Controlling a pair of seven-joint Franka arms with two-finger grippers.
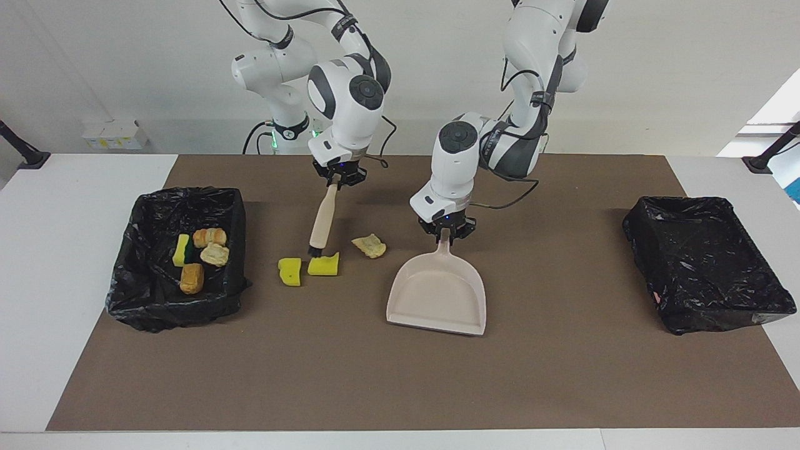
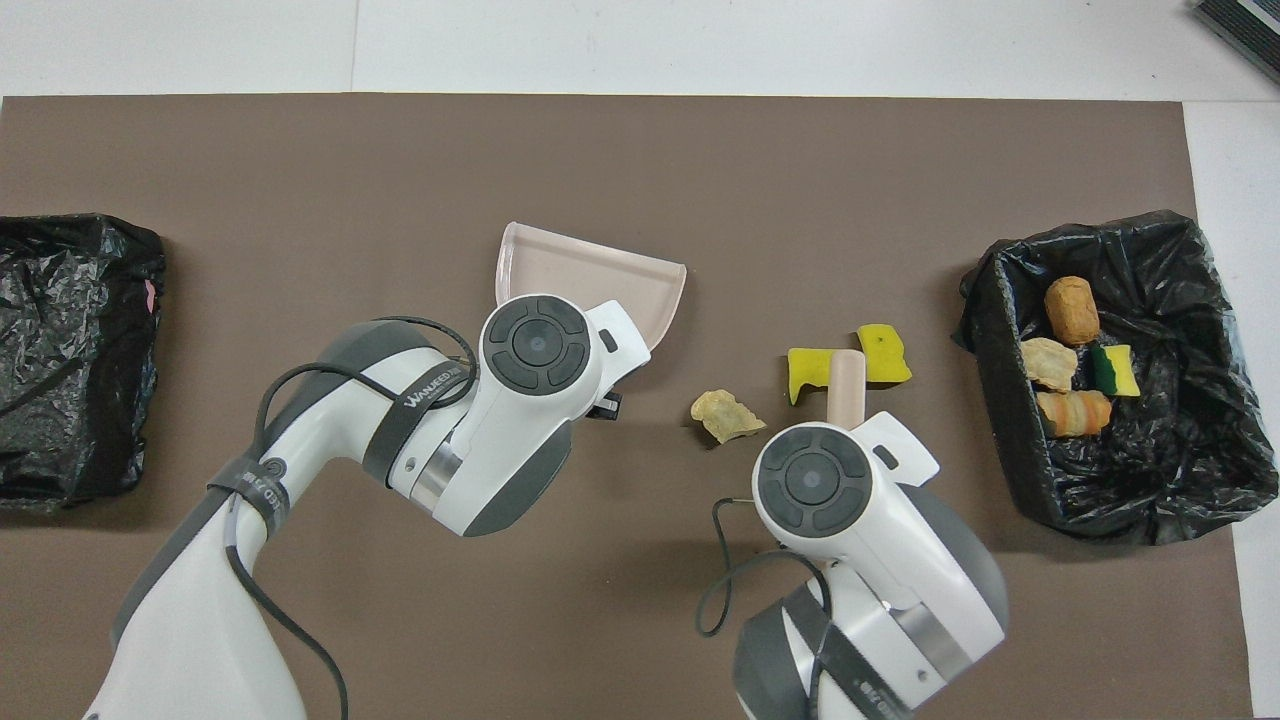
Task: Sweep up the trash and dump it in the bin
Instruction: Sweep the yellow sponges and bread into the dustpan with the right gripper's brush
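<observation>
My left gripper (image 1: 445, 232) is shut on the handle of the beige dustpan (image 1: 437, 294), whose pan rests on the mat, slightly turned. My right gripper (image 1: 338, 179) is shut on the brush (image 1: 324, 217), which hangs slanted with its dark bristles (image 1: 314, 252) just above the mat beside two yellow sponge pieces of trash (image 1: 290, 272) (image 1: 324, 265). A tan chunk (image 1: 369, 245) lies between the sponges and the dustpan. In the overhead view the brush handle (image 2: 845, 385) covers the gap between the sponge pieces (image 2: 812, 366) (image 2: 884, 352), and the tan chunk (image 2: 727, 416) lies beside them.
A black-lined bin (image 1: 181, 195) at the right arm's end holds several scraps (image 1: 209, 245). A second black-lined bin (image 1: 681, 203) stands at the left arm's end. The brown mat (image 1: 400, 387) covers the table's middle.
</observation>
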